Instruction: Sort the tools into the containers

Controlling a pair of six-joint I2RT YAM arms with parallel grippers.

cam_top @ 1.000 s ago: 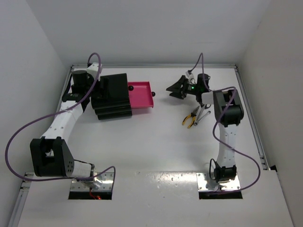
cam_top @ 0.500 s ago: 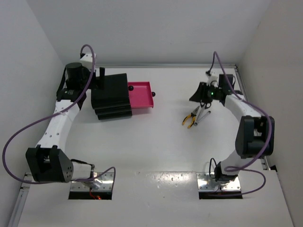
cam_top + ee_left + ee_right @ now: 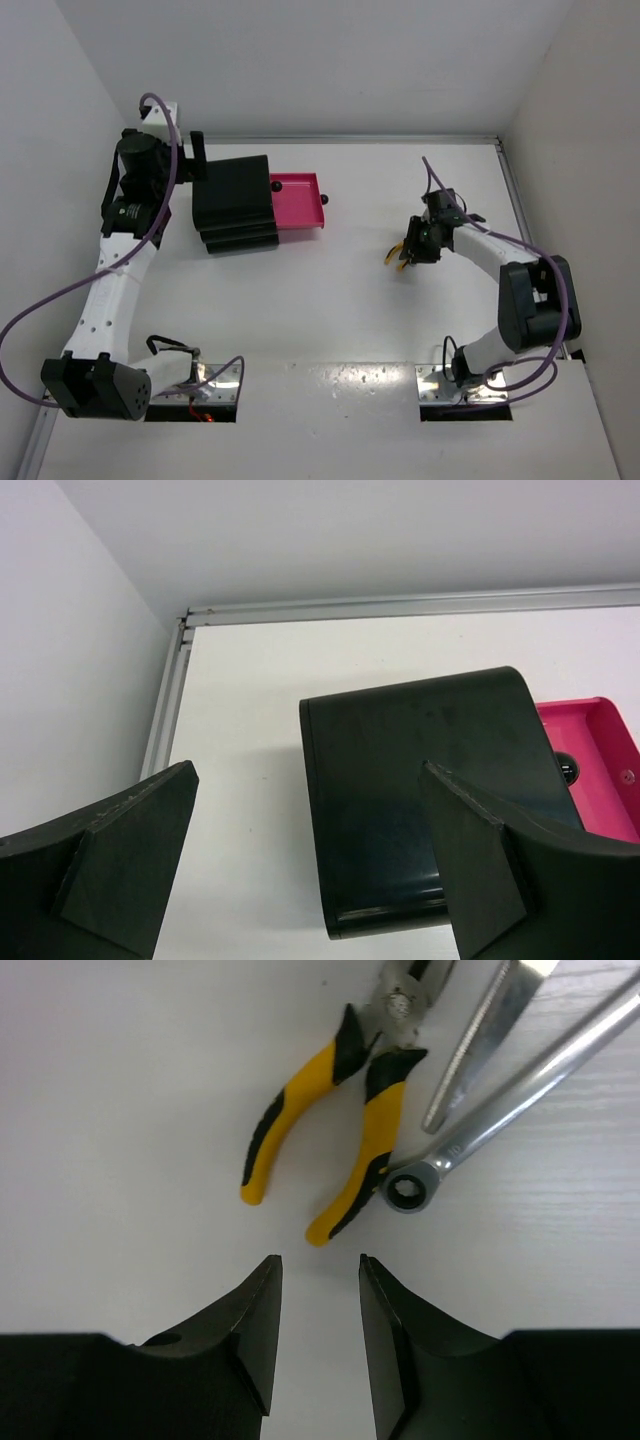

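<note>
Small pliers point(image 3: 300, 1110) with yellow-and-black handles lie on the white table, beside a silver wrench point(image 3: 520, 1085) whose ring end touches one handle. A second slim silver tool point(image 3: 480, 1050) lies next to them. My right gripper point(image 3: 320, 1258) hovers just short of the handle ends, open to a narrow gap with nothing between its fingers. In the top view it point(image 3: 418, 245) covers most of the pliers point(image 3: 396, 257). The black cabinet point(image 3: 237, 205) has one pink drawer point(image 3: 300, 203) pulled out. My left gripper point(image 3: 310, 860) hangs wide open above the cabinet point(image 3: 430, 780).
The pulled-out pink drawer point(image 3: 597, 748) shows a black knob point(image 3: 566, 767) at its inner end and another point(image 3: 324, 200) on its front. A metal rail point(image 3: 400, 608) marks the table's far edge. White walls close in on the left and right.
My right arm swung round and came down over the tools, its jaws narrowing from wide open. My left arm drew back to the left, away from the cabinet.
</note>
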